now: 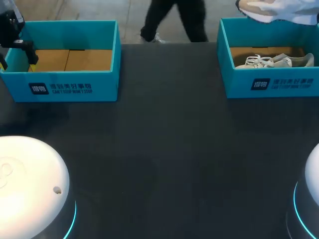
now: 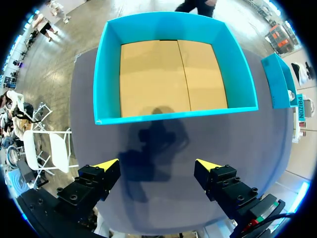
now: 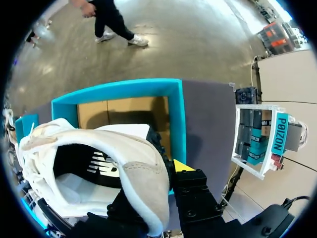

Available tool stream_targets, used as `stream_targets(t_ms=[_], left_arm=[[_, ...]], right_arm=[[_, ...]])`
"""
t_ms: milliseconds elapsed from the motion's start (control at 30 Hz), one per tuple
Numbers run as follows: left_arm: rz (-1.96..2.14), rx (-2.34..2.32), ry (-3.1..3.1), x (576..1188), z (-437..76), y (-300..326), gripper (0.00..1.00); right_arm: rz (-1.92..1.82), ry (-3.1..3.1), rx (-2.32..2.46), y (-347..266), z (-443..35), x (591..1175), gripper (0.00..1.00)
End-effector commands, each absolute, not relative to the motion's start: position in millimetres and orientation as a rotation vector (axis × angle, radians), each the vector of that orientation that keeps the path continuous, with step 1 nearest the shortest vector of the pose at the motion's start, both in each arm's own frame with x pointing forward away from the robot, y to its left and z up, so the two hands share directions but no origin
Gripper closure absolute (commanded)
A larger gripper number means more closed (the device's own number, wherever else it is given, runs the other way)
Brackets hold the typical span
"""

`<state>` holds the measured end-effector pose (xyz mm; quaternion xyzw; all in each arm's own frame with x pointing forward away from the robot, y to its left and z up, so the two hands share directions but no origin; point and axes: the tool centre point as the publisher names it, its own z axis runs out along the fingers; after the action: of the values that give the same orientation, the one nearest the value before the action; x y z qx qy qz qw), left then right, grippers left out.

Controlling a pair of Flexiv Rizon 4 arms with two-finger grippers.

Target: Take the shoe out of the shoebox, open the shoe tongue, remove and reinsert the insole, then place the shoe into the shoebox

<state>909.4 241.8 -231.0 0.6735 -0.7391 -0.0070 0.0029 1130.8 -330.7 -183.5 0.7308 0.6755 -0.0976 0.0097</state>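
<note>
My right gripper (image 3: 167,174) is shut on the heel wall of a white shoe (image 3: 94,163) with a beige suede heel, held in the air above the right teal shoebox (image 3: 124,90). One yellow tip shows outside the heel; the other is hidden inside the shoe. In the head view this shoe (image 1: 276,10) hangs over the box's (image 1: 269,88) far edge, and a second white shoe (image 1: 271,61) lies inside. My left gripper (image 2: 157,164) stands open over bare table, just short of the empty left teal shoebox (image 2: 173,22). From above, the left gripper (image 1: 22,52) sits at that box's (image 1: 70,84) left end.
Two white rounded parts of my arms show at the near corners. The dark table (image 1: 164,149) stretches between the two boxes.
</note>
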Motion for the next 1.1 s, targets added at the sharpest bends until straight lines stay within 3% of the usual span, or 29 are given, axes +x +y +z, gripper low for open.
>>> stream_targets(t_ms=[33, 1100], left_arm=[[-0.023, 2.113, -2.319, 908, -230, 242, 0.00], [-0.023, 2.113, -2.319, 908, -230, 242, 0.00]], right_arm=[[-0.147, 2.026, 2.174, -320, -192, 1108, 1.00], [-0.039, 1.829, 2.134, -316, -240, 1106, 1.00]])
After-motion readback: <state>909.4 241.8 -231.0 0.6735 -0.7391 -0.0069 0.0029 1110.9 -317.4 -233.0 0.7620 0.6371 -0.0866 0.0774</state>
